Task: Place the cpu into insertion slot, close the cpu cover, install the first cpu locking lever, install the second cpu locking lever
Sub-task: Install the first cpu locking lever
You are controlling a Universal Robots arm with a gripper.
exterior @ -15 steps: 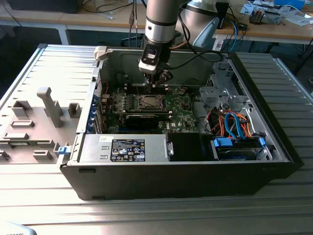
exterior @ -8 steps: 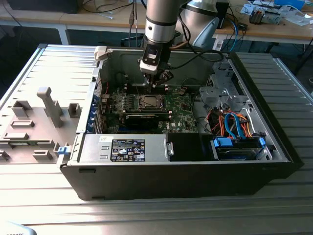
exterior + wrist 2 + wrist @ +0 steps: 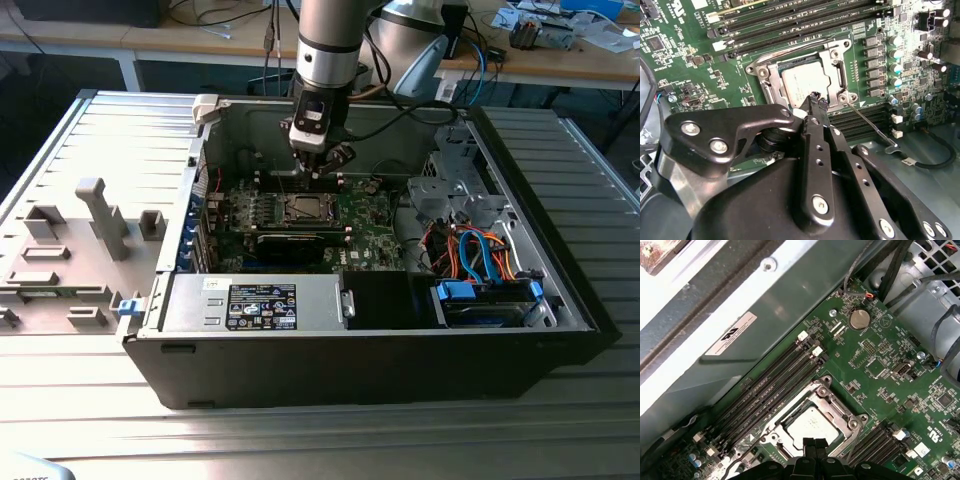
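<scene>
Inside the open computer case (image 3: 520,230), the jaws — seemingly pinched together, empty — hover just beside the seated cpu (image 3: 805,85), over the cpu cover (image 3: 837,60).

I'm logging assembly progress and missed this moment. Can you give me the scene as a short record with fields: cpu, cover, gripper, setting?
cpu: seated in the insertion slot, silvery top visible in both wrist views
cpu cover: metal frame lying down around the cpu
gripper: fingertips together, holding nothing, just above the cover's edge
setting: green motherboard inside an open computer case
</scene>
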